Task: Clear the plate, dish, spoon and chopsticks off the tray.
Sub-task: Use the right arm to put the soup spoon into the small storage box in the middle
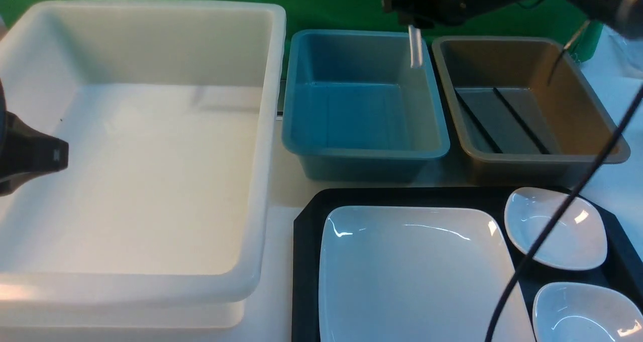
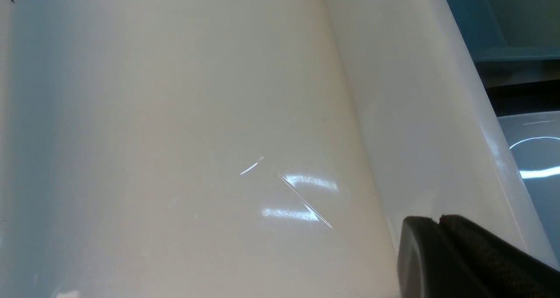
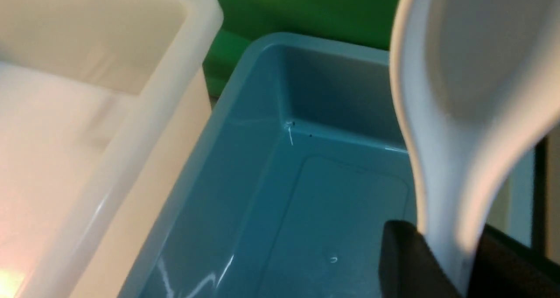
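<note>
Right gripper [image 1: 414, 15] sits at the top of the front view, right of centre, its jaws pinched narrowly on the handle of the spoon [image 1: 416, 48]. The right wrist view shows this plainly: the white handle runs down between two dark fingers [image 3: 398, 258], and the deep bowl of the spoon points away from the camera.

The spoon runs through the claw with its long axis close to vertical (it looks edge-on from the front). It is clear of everything, over the upper right corner of the blue tub [image 1: 361, 153]. The drop looks like the step in hand, and it turns on that alignment: the tub floor lies directly beneath, but the tub's right wall is near, with the brown tub [image 1: 542, 156] just beyond it. The chopsticks [image 1: 520, 120] lie in the brown tub.

Left gripper [image 1: 58, 153], at the left edge over the white tub [image 1: 266, 131], appears closed on nothing and is well apart from the spoon.

On the tray [image 1: 306, 231] in the lower right sit the plate [image 1: 412, 271], the upper dish [image 1: 552, 226] and the lower dish [image 1: 582, 312].
</note>
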{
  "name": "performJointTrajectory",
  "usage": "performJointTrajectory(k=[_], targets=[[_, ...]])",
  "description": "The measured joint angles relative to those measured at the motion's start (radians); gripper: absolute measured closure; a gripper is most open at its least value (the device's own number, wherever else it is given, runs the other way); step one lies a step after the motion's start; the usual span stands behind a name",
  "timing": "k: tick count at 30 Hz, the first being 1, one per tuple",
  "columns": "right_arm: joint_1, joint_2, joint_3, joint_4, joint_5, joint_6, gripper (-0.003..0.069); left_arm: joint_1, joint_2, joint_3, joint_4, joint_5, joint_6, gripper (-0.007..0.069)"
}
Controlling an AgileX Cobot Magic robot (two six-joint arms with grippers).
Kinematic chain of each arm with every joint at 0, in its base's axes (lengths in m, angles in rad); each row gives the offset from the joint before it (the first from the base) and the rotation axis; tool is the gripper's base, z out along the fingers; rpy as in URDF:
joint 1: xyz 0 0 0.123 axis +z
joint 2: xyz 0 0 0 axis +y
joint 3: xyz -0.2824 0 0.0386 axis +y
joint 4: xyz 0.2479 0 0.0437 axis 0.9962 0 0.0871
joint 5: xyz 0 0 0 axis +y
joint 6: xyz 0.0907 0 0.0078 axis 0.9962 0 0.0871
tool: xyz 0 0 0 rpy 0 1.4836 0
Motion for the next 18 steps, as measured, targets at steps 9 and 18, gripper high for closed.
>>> performJointTrajectory(k=[9, 18], targets=[[0.0, 0.103, -0.072, 0.002, 0.107, 0.021, 0.0082, 0.0, 0.0, 0.0, 0.038, 0.0, 0.001, 0.0607], [-0.053, -0.143, -0.09, 0.002, 0.58, -0.216, 0.0562, 0.0, 0.0, 0.0, 0.038, 0.006, 0.001, 0.0607]])
